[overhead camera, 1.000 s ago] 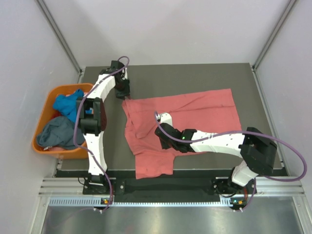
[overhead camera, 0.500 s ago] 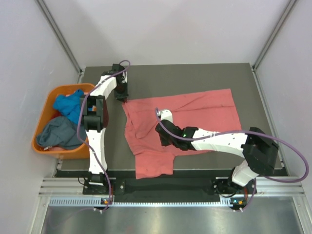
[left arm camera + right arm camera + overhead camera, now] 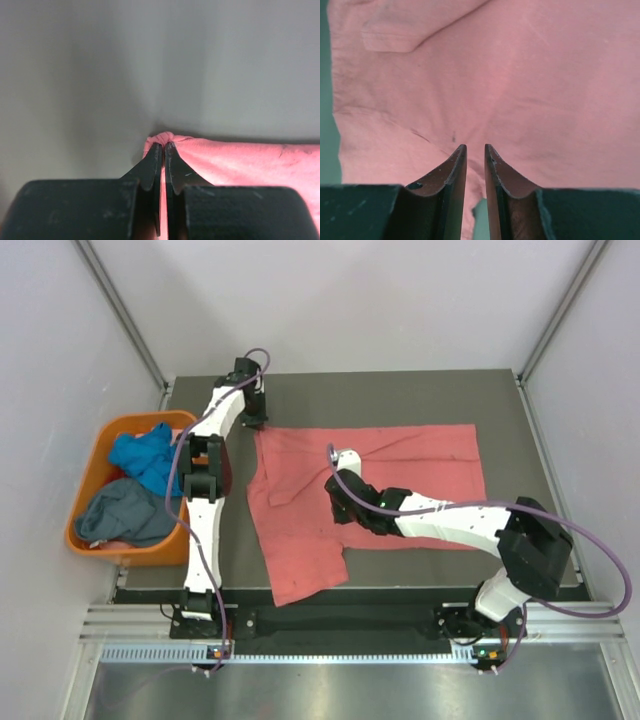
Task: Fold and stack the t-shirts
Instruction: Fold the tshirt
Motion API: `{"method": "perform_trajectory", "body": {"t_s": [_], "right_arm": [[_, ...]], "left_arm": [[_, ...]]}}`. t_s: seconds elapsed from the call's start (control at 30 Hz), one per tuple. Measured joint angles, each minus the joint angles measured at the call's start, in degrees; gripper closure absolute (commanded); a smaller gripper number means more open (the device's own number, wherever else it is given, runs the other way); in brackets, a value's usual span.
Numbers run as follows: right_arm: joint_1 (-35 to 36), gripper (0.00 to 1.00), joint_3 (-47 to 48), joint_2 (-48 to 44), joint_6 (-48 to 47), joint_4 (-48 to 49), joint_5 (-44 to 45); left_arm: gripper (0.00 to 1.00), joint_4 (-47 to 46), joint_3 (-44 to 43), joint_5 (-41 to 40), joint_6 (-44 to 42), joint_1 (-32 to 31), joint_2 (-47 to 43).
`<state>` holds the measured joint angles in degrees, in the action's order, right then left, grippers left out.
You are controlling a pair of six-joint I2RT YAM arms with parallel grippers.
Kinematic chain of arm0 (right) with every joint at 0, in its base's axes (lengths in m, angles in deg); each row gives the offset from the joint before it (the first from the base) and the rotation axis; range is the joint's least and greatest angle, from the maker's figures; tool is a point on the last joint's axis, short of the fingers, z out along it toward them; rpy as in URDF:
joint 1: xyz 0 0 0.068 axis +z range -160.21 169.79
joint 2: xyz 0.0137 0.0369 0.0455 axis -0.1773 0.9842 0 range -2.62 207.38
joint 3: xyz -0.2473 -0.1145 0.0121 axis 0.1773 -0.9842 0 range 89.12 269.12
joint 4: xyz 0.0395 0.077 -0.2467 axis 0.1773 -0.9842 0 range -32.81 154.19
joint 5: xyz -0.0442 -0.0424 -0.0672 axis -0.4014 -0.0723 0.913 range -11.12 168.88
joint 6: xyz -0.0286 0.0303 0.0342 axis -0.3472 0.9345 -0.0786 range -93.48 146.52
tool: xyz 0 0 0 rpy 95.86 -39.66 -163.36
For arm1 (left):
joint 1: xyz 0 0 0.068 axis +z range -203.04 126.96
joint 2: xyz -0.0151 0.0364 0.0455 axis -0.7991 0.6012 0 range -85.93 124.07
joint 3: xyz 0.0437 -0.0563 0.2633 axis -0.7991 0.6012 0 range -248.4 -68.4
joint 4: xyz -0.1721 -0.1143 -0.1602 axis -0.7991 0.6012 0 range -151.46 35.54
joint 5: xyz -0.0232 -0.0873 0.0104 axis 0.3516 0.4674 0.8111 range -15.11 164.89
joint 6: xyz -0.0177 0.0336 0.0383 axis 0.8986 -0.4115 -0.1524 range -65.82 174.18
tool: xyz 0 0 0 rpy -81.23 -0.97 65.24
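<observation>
Jaws: left gripper (image 3: 163,146) pinched on pink shirt (image 3: 420,455) corner, upper left; right gripper (image 3: 474,148) slightly parted. Pink shirt partly folded; blue shirt (image 3: 140,455), grey shirt (image 3: 120,515) lying in tub (image 3: 100,436).

Shirts: at least four total, one blue shirt (image 3: 140,455), one grey shirt (image 3: 120,515), the rest pink or red. Count by place: one shirt on the table (image 3: 400,400), at least three in the tub (image 3: 90,475). Tubs: one, orange. Tables: one. Robot arms: two, left arm (image 3: 205,500) and right arm (image 3: 450,525). Grippers: two, left gripper (image 3: 163,147) and right gripper (image 3: 474,150). Two fingers each, four fingers in all.
</observation>
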<state>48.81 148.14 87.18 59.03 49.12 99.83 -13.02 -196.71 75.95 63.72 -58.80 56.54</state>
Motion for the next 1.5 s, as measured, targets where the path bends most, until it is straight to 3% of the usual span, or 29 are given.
{"method": "perform_trajectory", "body": {"t_s": [0.27,0.37,0.5,0.63,0.77,0.87,1.03,1.23,1.5], "right_arm": [[-4.83,0.78,0.00,0.07,-0.55,0.98,0.00],[-6.14,0.78,0.00,0.07,-0.61,0.98,0.00],[-6.99,0.74,0.00,0.04,-0.37,0.72,0.00],[-7.82,0.74,-0.02,-1.09,1.75,-1.73,-0.20],[-11.04,0.73,-1.36,-5.84,7.67,-6.49,-0.24],[-16.22,0.71,-4.33,-11.61,13.51,-10.69,-0.81],[-27.67,0.68,-10.34,-20.87,21.53,-17.53,-1.84],[-38.27,0.64,-13.77,-28.68,24.13,-22.77,-2.34],[-41.24,0.64,-13.86,-29.03,22.73,-22.93,-4.13]], "left_arm": [[0.99,-5.62,-5.64,-0.31,0.76,0.00,4.04],[0.75,-7.52,-6.60,-0.48,0.96,0.00,4.72],[0.62,-8.39,-6.27,-0.48,3.02,0.04,4.24],[0.62,-7.32,3.28,1.05,6.23,-0.20,-3.21],[0.62,-4.35,19.61,-0.90,8.68,-2.16,-18.45],[0.62,-2.16,30.73,-2.93,9.81,-6.60,-30.93],[0.61,0.57,52.76,-4.85,12.46,-19.58,-51.10],[0.59,4.44,74.93,-4.44,20.50,-26.40,-64.04],[0.54,9.35,81.00,-8.00,32.54,-28.94,-69.46]]}}
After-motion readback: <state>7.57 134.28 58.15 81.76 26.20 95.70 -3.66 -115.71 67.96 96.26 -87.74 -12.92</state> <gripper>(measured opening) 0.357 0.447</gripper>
